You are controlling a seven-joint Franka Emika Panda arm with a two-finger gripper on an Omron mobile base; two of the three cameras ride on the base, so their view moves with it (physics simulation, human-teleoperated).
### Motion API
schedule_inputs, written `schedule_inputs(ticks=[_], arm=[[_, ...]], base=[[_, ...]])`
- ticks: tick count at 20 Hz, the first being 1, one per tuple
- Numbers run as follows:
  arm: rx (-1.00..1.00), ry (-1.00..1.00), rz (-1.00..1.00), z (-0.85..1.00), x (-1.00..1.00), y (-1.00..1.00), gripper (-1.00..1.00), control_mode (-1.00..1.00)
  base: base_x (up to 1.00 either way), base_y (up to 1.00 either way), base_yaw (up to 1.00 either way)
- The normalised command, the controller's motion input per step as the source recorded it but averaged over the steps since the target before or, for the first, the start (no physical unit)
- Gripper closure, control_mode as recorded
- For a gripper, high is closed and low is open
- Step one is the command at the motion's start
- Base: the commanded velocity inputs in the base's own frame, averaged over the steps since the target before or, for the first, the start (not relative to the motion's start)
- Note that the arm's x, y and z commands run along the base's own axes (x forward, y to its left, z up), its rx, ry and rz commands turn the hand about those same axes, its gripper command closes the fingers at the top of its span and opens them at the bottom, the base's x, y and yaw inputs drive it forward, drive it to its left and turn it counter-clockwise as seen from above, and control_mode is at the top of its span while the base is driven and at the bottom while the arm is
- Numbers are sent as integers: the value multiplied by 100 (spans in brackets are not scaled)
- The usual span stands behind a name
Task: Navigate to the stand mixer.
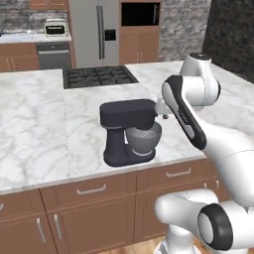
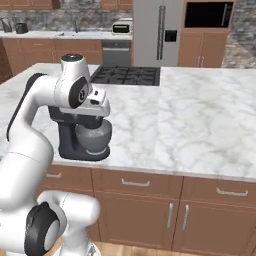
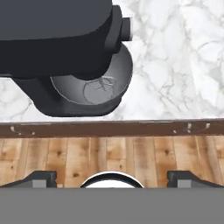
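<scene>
The matte black stand mixer stands on the marble island near its front edge, with a grey metal bowl under its rounded head. From the right base view the stand mixer is partly covered by my arm. My gripper hangs above and just in front of it, looking down onto the stand mixer and into the bowl. Its fingertips stand wide apart, open, with nothing between them. The white hand sits right at the mixer's head.
The marble island carries a black cooktop at its far side. Brown drawers run below the front edge, above a wooden floor. Against the back wall stand a steel fridge and a small toaster.
</scene>
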Motion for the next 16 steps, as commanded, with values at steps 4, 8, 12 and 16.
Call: schedule_inputs(ticks=[4, 8, 12, 16], arm=[[0, 0, 0, 0, 0, 0, -100, 100], [0, 0, 0, 0, 0, 0, -100, 100], [0, 0, 0, 0, 0, 0, -100, 100], [0, 0, 0, 0, 0, 0, -100, 100]], base=[[52, -1, 24], [35, -9, 22], [26, -12, 20], [40, -9, 18]])
